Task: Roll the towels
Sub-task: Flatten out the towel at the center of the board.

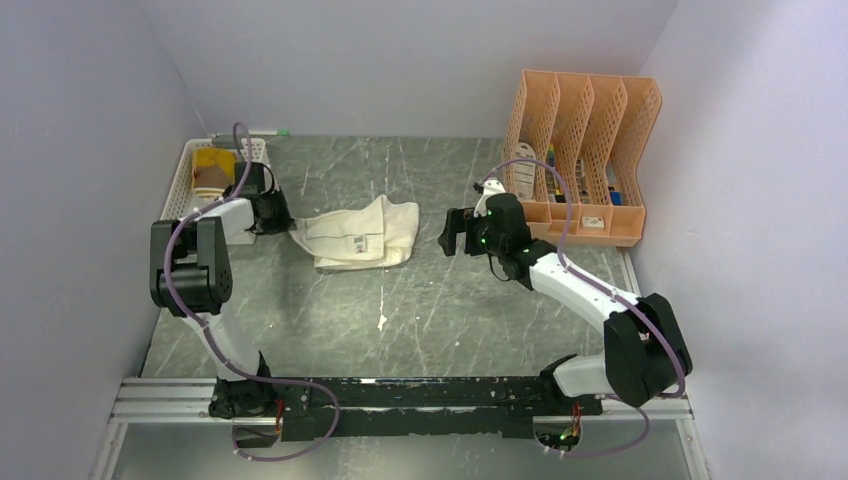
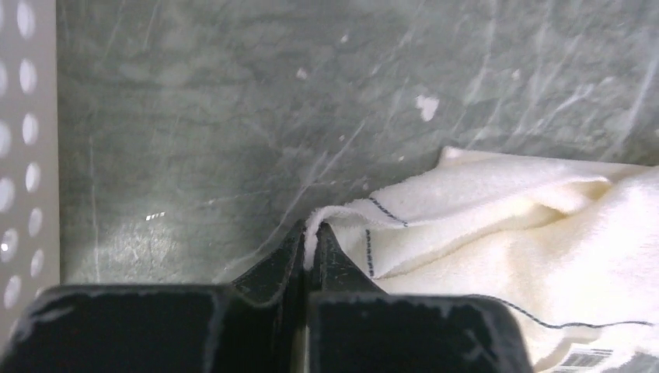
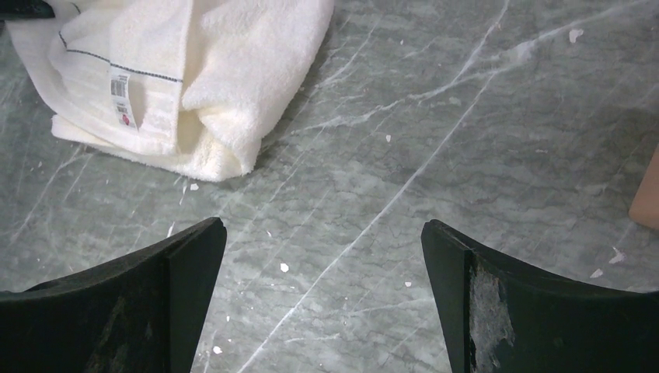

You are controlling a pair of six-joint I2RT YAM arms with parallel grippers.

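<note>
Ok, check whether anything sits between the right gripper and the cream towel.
Nothing visible does. The right gripper hangs open beside the cream towel, with only bare table between them. The left gripper is shut on the towel's opposite edge.

No wording could be read anywhere. The cream-white towel [image 3: 249,70] carried a small label tag [image 3: 121,99], lying ahead and to the left of the right gripper [image 3: 324,287]; it showed a barcode and a red mark, with print too small to make out. A white sticker [image 1: 592,223] on the orange file rack [image 1: 585,120], off to that gripper's right, was likewise illegible.
</note>
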